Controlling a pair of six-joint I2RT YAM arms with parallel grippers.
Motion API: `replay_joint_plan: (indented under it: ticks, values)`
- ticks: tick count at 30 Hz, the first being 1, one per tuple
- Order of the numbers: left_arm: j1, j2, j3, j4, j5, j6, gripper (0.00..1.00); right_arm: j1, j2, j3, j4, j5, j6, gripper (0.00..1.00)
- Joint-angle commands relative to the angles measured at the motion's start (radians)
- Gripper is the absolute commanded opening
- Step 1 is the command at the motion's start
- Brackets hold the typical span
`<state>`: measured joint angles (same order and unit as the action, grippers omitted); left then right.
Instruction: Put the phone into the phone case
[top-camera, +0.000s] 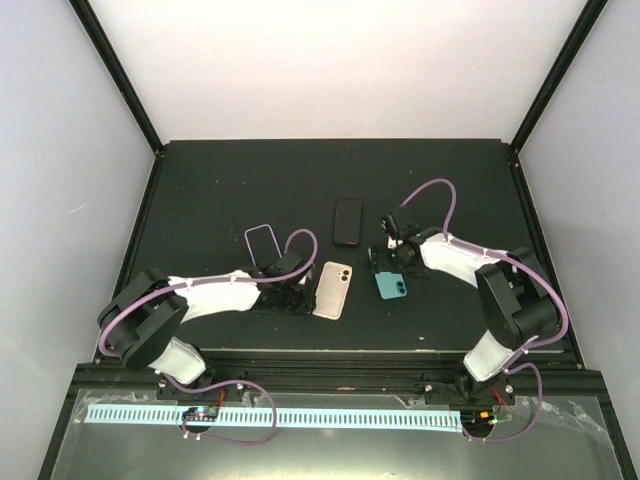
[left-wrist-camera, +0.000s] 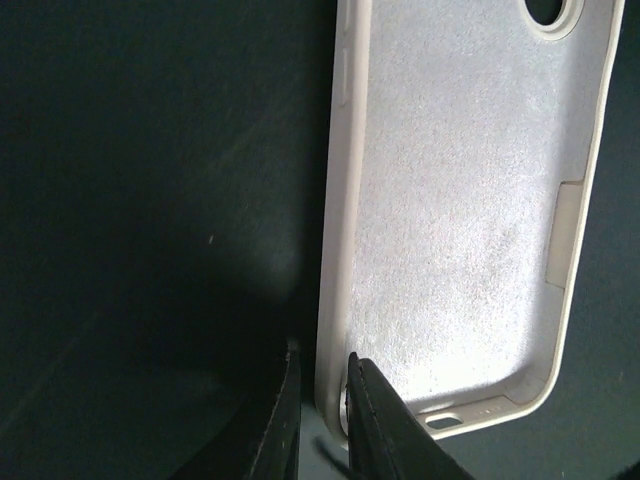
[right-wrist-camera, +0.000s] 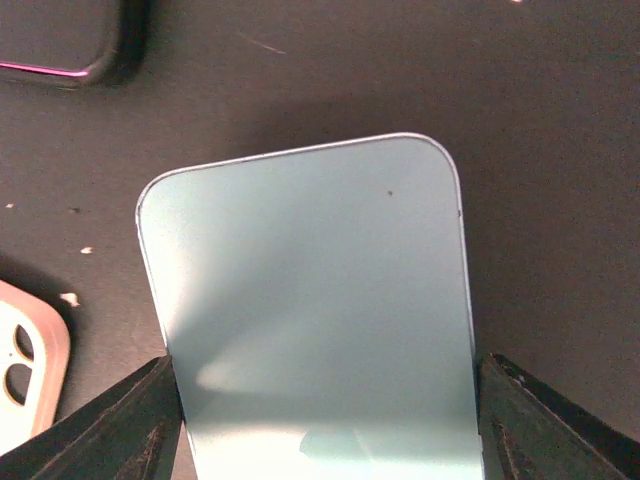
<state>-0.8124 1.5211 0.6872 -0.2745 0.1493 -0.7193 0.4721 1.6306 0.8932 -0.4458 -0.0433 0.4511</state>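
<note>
Only the right gripper is pinching: left gripper straddling one wall of the cream phone case, right gripper readying the teal phone.

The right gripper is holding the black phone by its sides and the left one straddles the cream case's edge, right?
Not quite. The right gripper holds the teal phone, not the black one; the right wrist view shows it clamped by its sides. The black phone lies untouched. The left gripper does straddle the edge of the cream case.
</note>
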Motion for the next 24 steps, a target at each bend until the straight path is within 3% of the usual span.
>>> replay_joint_plan:
  ticks: [1,6,10,17,24]
  values:
    - [0.032,-0.065,-0.027,-0.023,0.091,-0.047,0.16,0.027,0.024,0.058,0.001,0.025,0.006,0.69]
    - [0.089,-0.132,-0.055,-0.026,0.124,-0.049,0.29,0.053,-0.007,0.046,0.057,0.010,-0.014,0.69]
    - [0.223,-0.193,-0.048,-0.019,0.247,0.009,0.40,0.074,-0.058,0.018,0.141,-0.011,-0.054,0.68]
    - [0.399,-0.216,0.147,-0.125,0.496,0.165,0.59,0.155,-0.158,-0.035,0.261,-0.014,-0.138,0.64]
    - [0.447,-0.128,0.368,-0.261,0.652,0.308,0.64,0.250,-0.217,-0.064,0.330,0.004,-0.180,0.64]
